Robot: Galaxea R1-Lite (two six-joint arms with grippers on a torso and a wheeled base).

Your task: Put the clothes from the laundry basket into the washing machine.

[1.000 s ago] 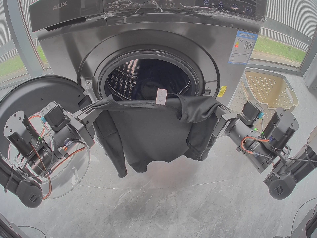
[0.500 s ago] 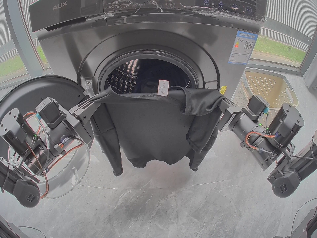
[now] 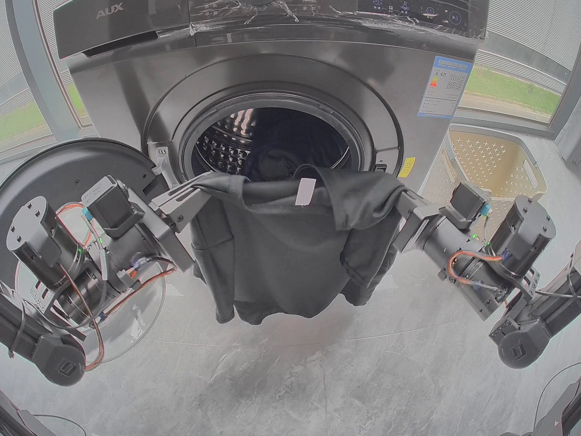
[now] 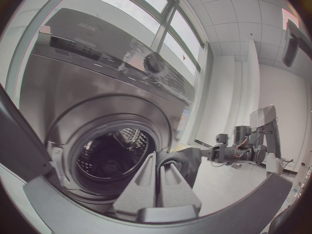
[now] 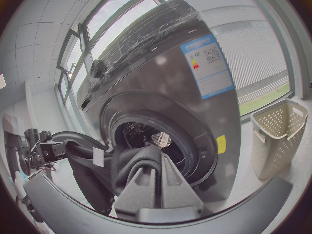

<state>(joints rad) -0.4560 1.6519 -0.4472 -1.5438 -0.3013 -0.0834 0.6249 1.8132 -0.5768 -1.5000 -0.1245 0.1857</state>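
The black shirt (image 3: pixel 284 243) hangs spread in the air just in front of the washing machine's (image 3: pixel 272 62) round opening (image 3: pixel 224 149). Its top edge is level with the opening's lower rim, and its hem and sleeves dangle above the floor (image 3: pixel 302 370). A white tag (image 3: pixel 305 192) shows at the collar. The left hand (image 3: pixel 204 187), at the shirt's 9 o'clock, is clamped tight on one shoulder, its fingers pressed together over the cloth. The right hand (image 3: pixel 400 201), at 3 o'clock, is pinched closed on the other shoulder. Dark cloth (image 3: pixel 284 149) lies inside the drum at 12 o'clock. The machine's door (image 3: pixel 66 171) stands swung open beyond the left hand. The beige laundry basket (image 3: pixel 493 161) sits on the floor beside the machine, at 2 o'clock.
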